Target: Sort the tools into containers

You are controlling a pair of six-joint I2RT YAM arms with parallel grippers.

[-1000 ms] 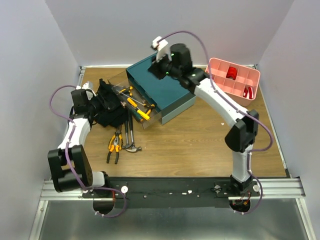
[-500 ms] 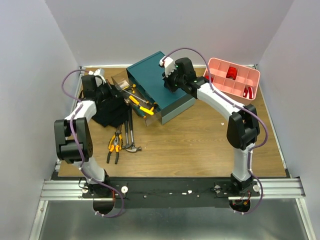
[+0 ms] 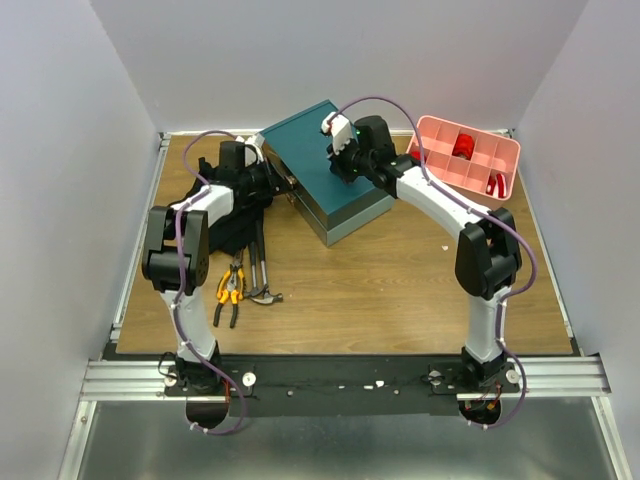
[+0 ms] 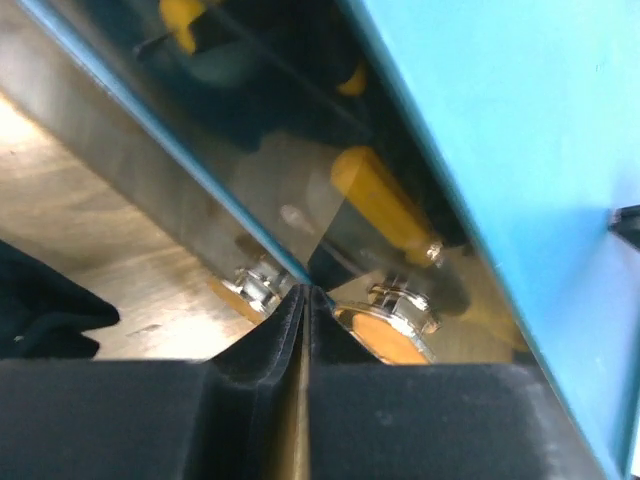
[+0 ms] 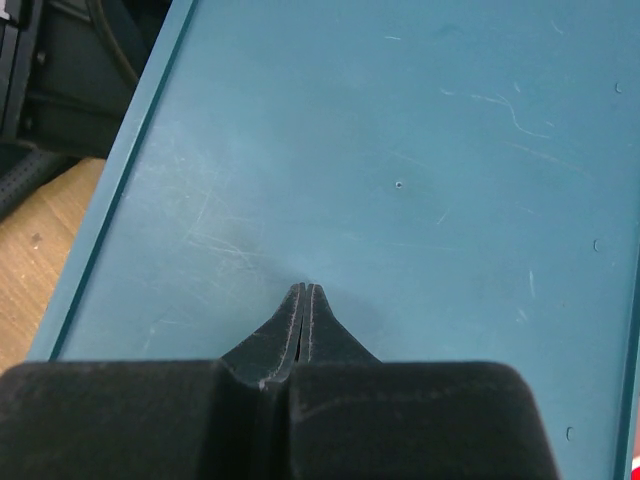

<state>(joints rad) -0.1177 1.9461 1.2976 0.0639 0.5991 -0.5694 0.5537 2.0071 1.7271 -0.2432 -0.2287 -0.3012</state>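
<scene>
The dark teal drawer box (image 3: 330, 160) stands at the back middle of the table, its drawers pushed in. My left gripper (image 3: 273, 180) is shut, and its tip (image 4: 305, 292) presses on a clear drawer front (image 4: 200, 170). Yellow-handled screwdrivers (image 4: 385, 200) show through that front. My right gripper (image 3: 343, 167) is shut and empty, its tip (image 5: 303, 291) resting on the box's teal top (image 5: 420, 150). Orange-and-black pliers (image 3: 229, 292) and two hammers (image 3: 262, 280) lie on the wood to the front left of the box.
A black cloth (image 3: 225, 228) lies left of the box, under my left arm. A pink compartment tray (image 3: 480, 172) with red parts stands at the back right. White walls close in the table on three sides.
The pulled-out drawer holding the screwdrivers has slid back into the box as my left gripper swung right against its front. The right gripper came down onto the box top, and the box has shifted slightly.
</scene>
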